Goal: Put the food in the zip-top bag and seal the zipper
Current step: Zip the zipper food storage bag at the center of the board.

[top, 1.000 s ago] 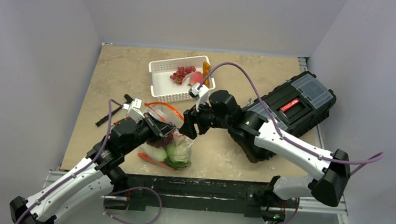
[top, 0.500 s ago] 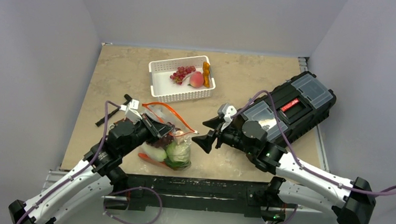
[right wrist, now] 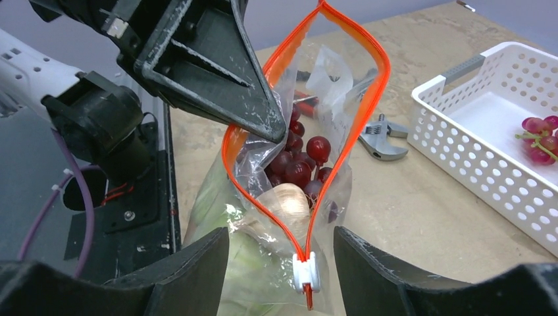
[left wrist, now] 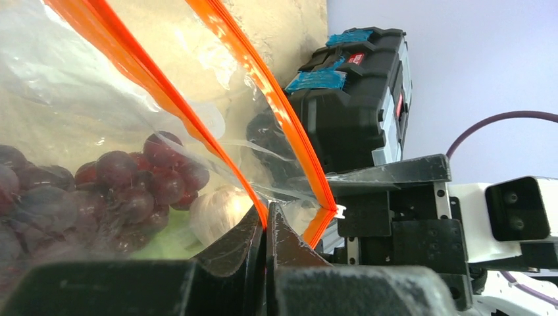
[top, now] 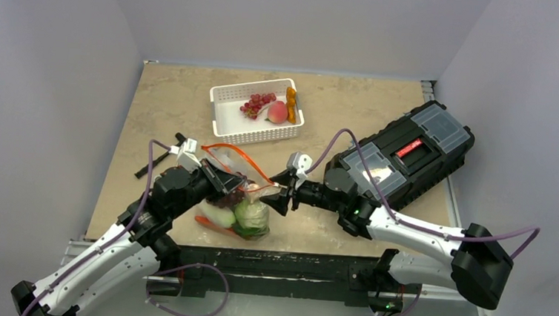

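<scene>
Swung back in after pulling away, the right hand (top: 283, 197) sits at the slider end of the zip-top bag (top: 242, 204). Its fingers are apart on either side of the white slider tab (right wrist: 306, 272) of the zipper (right wrist: 342, 151). The left hand (left wrist: 265, 227) is clamped on the bag's opposite lip, and the mouth gapes. Inside the bag are dark purple grapes (right wrist: 299, 164), a white oval piece (right wrist: 286, 204) and cabbage (top: 252, 215). Beyond the bag, red grapes (top: 256, 104) and a peach (top: 277, 112) lie in the white basket (top: 252, 134).
</scene>
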You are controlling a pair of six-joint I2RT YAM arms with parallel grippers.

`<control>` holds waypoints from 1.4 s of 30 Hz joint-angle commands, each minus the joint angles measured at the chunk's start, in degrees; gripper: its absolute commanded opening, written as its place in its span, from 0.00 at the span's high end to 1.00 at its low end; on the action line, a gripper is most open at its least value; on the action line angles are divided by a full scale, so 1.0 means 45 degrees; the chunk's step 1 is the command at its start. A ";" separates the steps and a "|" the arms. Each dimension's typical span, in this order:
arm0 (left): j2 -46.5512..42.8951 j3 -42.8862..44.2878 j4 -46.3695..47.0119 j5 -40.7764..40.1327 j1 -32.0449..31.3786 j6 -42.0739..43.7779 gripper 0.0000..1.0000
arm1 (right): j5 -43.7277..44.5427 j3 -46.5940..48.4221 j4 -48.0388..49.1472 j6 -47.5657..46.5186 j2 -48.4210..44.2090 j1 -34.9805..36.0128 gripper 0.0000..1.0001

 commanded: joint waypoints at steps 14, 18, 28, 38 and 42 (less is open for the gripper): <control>-0.1442 0.4596 -0.4443 -0.2058 0.0019 0.7887 0.32 | 0.1131 0.1450 0.1799 0.0591 0.0444 -0.0001 1.00; -0.1096 0.5637 -0.4234 0.0282 0.0019 1.2979 0.16 | -0.0898 0.2874 -0.0125 -0.0555 0.1169 -0.0040 1.00; 0.2808 0.7820 -0.7495 0.6937 0.0014 2.2073 0.11 | -0.2054 0.3795 -0.1480 -0.1207 0.1627 -0.0059 1.00; 0.4119 0.5802 -0.4627 0.6928 0.0038 2.2999 0.09 | -0.2856 0.4024 -0.2022 -0.1518 0.1738 -0.0215 1.00; 0.4038 0.5369 -0.4400 0.7075 0.0068 2.3131 0.15 | -0.3006 0.3970 -0.2108 -0.1520 0.1803 -0.0215 1.00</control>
